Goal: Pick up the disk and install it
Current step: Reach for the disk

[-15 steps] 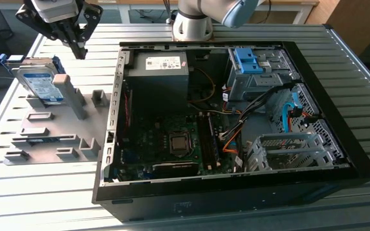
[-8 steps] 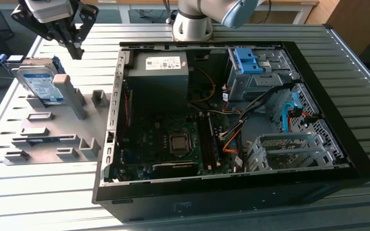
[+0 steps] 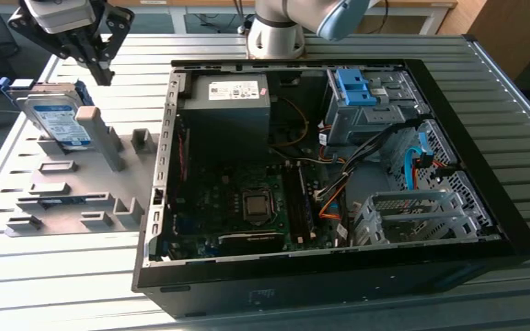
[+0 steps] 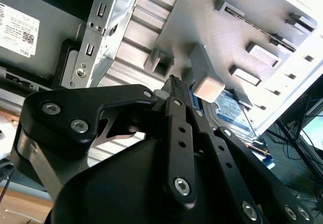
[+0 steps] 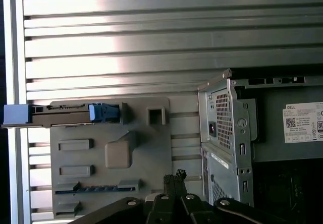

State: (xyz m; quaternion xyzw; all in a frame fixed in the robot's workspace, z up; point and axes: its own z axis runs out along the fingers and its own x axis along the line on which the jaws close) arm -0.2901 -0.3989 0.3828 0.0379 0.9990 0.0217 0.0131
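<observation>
Black tower case (image 3: 339, 276) is lying open in the foreground. Beside it, the disk (image 3: 58, 121) is standing on edge in a grey fixture plate (image 3: 63, 200). Farther back, the gripper (image 3: 105, 77) is hovering near the disk, jaws pressed together and gripping nothing.

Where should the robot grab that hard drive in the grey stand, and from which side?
Probably the free upper edge of the disk, coming from above, where the gripper hangs. It stands nearly on edge in the grey stand, a thin strip from above, its lower part blocked by a post.
</observation>
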